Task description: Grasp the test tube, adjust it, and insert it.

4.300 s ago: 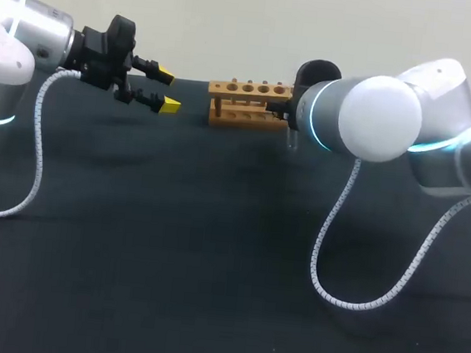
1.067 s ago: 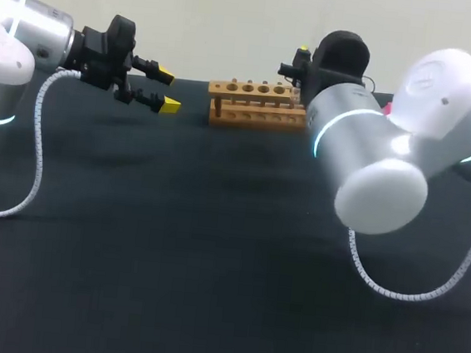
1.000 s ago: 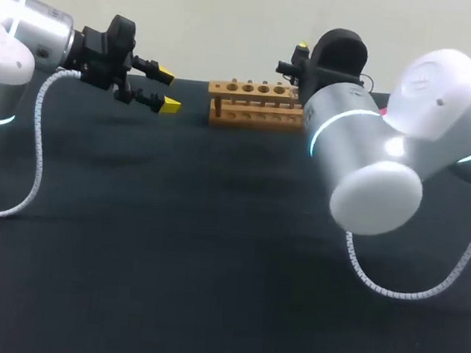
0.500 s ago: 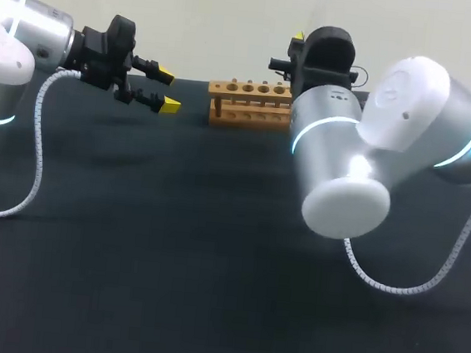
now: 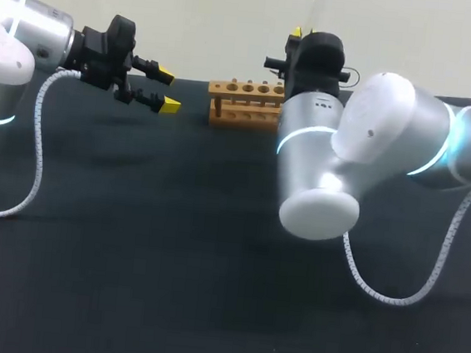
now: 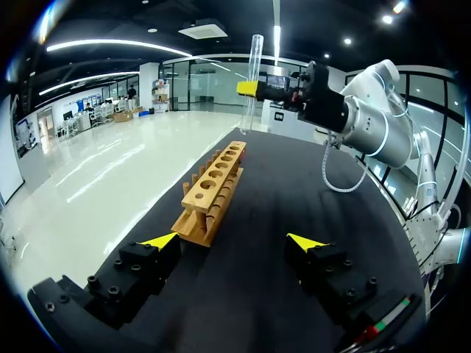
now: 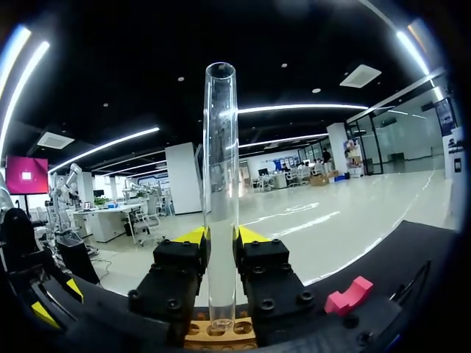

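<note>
A clear glass test tube (image 7: 221, 184) stands upright between the yellow-tipped fingers of my right gripper (image 7: 221, 237), which is shut on its lower part. Below the tube's lower end lies the wooden rack (image 7: 221, 334) with its row of holes; whether they touch I cannot tell. In the left wrist view the tube (image 6: 254, 70) is held by the right gripper (image 6: 249, 88) above the far end of the rack (image 6: 213, 193). In the head view the right gripper (image 5: 297, 35) is over the rack's (image 5: 244, 102) right end. My left gripper (image 5: 165, 89) hovers open left of the rack, holding nothing.
A small pink block (image 7: 349, 296) lies on the dark table to the rack's right. My right arm's bulky elbow (image 5: 337, 161) hangs over the table's middle right, its cable (image 5: 392, 283) drooping below. The left arm's cable (image 5: 32, 165) hangs at the left.
My right arm has risen, carrying the gripper and tube higher near the rack's right end. The left arm has not moved.
</note>
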